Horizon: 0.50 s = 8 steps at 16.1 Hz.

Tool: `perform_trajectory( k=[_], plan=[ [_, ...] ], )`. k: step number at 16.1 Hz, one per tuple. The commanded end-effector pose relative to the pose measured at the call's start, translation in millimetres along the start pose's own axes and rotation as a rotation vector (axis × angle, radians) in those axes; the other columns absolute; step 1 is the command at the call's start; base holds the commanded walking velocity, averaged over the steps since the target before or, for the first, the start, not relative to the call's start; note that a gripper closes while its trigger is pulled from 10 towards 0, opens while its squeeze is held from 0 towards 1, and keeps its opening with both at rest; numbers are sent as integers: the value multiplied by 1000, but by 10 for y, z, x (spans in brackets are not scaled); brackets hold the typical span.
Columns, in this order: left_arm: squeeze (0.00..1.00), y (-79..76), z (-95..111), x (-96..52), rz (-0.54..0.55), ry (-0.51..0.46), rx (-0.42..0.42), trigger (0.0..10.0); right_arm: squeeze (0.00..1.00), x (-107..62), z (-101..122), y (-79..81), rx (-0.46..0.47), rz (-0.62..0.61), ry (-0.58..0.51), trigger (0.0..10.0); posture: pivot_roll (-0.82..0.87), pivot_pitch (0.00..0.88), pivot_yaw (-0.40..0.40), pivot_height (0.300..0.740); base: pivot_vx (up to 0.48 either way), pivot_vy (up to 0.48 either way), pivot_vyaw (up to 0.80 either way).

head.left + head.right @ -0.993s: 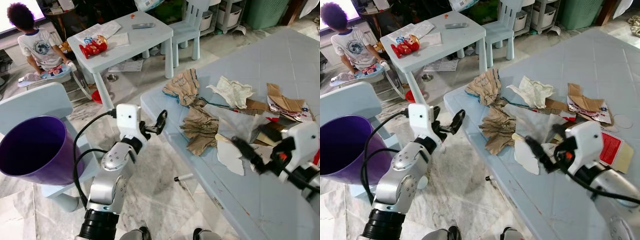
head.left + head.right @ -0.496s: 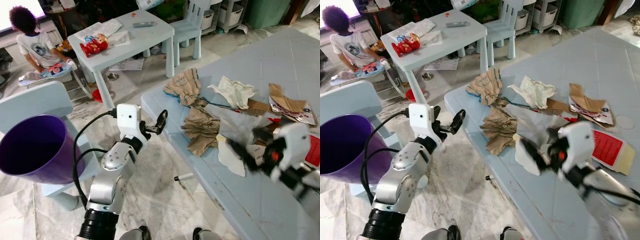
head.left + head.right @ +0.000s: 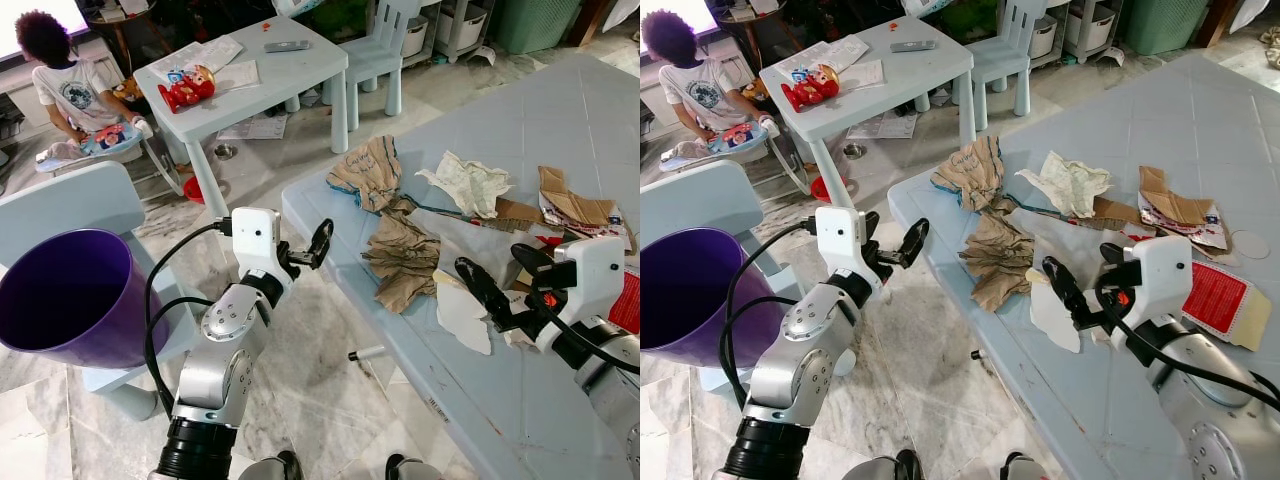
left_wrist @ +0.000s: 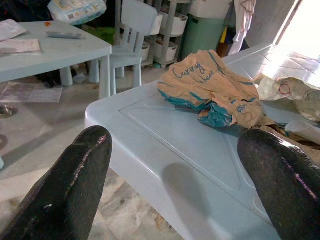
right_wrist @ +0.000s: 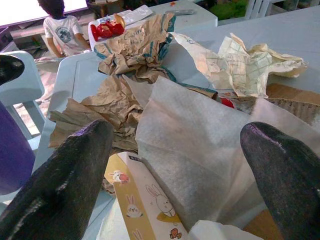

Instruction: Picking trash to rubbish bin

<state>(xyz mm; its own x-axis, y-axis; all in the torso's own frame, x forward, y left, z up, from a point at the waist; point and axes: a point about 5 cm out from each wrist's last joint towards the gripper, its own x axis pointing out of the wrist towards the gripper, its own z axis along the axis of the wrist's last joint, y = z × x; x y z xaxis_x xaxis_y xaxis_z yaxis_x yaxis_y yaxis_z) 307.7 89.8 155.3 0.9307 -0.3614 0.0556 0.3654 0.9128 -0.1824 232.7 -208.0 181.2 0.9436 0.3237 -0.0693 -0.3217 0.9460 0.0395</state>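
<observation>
Right tool (image 3: pixel 1065 290) is spread wide open over the litter on the big light-blue bench (image 3: pixel 560 130), holding nothing. In the right wrist view its two black fingers (image 5: pixel 65 175) sit far apart with a sheet of white tissue paper (image 5: pixel 200 150) straight between them, plus a little yellow-and-white box with bunny drawings (image 5: pixel 142 197) just under that. One fingertip looks like it's hovering right over the white sheet (image 3: pixel 462 315) near the bench edge; can't tell if it's actually touching.

Just beyond that is a crumpled brown paper bag (image 3: pixel 400 255), and further back another brown bag with blue print (image 3: pixel 368 172) near the bench corner. A wad of pale crumpled paper (image 3: pixel 468 183) sits farther along, with torn cardboard (image 3: pixel 570 205) beside it and a red packet (image 3: pixel 1215 295) behind the right wrist.

Left tool (image 3: pixel 318 243) is also wide open and empty, held up in the air just off the bench's corner, above the marble floor (image 3: pixel 330 400). Its wrist view looks right across that corner at the blue-printed bag.

The purple rubbish bin (image 3: pixel 65 300) is well off to the robot's left, sitting on a pale blue chair (image 3: pixel 70 205). Past that there's a small kids' table (image 3: pixel 250 75) with a red toy (image 3: pixel 188 90) on it, and a person (image 3: pixel 75 85) sitting on the floor next to it.
</observation>
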Motion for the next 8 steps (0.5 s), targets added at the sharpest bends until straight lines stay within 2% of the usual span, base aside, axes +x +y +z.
perform_trajectory(
  k=[1,8],
  plan=[
    [0,25,-23,-13,11,8,5,10000,0,-23,29,-9,-16,-12,-11,10000,-137,188,52,740,0,0,0],
    [0,25,-23,-13,11,8,5,10000,0,-23,29,-9,-16,-12,-11,10000,-137,188,52,740,0,0,0]
  ],
)
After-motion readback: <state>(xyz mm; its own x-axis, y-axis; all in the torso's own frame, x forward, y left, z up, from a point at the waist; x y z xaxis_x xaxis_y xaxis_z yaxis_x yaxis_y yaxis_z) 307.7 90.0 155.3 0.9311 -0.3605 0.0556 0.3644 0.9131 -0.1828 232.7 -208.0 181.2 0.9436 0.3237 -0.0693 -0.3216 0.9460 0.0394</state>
